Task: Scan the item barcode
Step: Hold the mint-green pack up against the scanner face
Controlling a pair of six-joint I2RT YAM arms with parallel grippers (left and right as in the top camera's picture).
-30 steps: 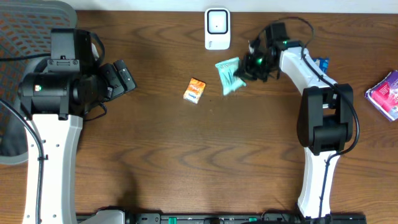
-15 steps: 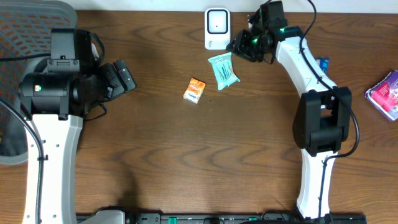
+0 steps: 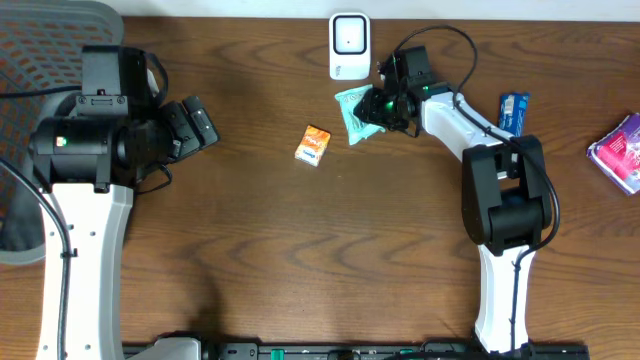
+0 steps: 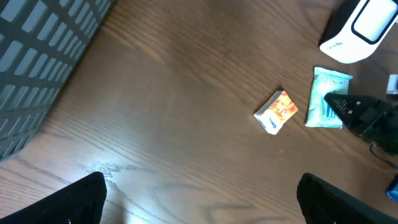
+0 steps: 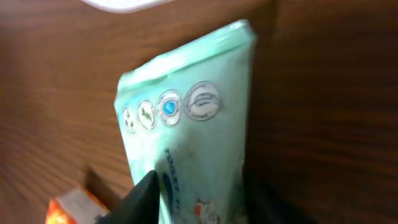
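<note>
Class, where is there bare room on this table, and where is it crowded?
Free: the table middle between left arm and right arm, in front of the orange box. Crowded: around scanner, green packet, right gripper.

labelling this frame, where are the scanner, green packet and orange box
scanner (image 3: 349, 45), overhead view, middle of its white face
green packet (image 3: 350, 117), overhead view, its bare left half
orange box (image 3: 314, 145), overhead view, centre of its top

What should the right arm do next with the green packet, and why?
Probably close the right gripper firmly on the packet, then lift it toward the scanner. The fingers sit on either side of one end of the packet, which lies close to the scanner, but the views don't show whether the grip is firm yet.
</note>
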